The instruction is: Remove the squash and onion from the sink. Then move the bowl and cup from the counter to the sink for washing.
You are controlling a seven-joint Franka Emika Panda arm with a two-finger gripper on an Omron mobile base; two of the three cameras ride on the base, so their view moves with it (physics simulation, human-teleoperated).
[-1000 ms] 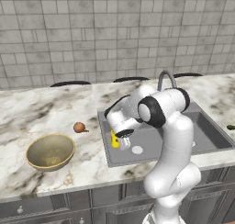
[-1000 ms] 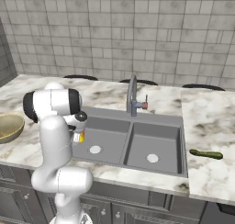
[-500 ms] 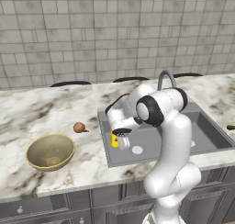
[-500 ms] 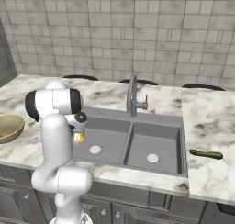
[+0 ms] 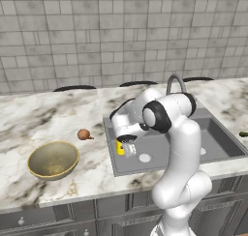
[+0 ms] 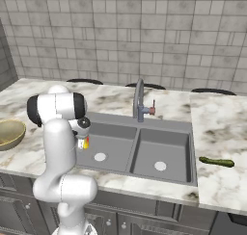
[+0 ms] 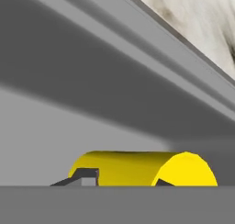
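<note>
My end effector (image 5: 129, 148) hangs low in the left basin of the sink (image 5: 160, 155), its finger tips on either side of the yellow cup (image 7: 142, 169); I cannot tell whether they grip it. The bowl (image 5: 53, 159) and onion (image 5: 84, 134) sit on the counter (image 5: 43, 119) left of the sink, the squash (image 6: 216, 162) on its right.

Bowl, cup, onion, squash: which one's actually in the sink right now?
The yellow cup, in the left basin of the sink under the end effector. The bowl and onion sit on the left counter, the squash on the right.
</note>
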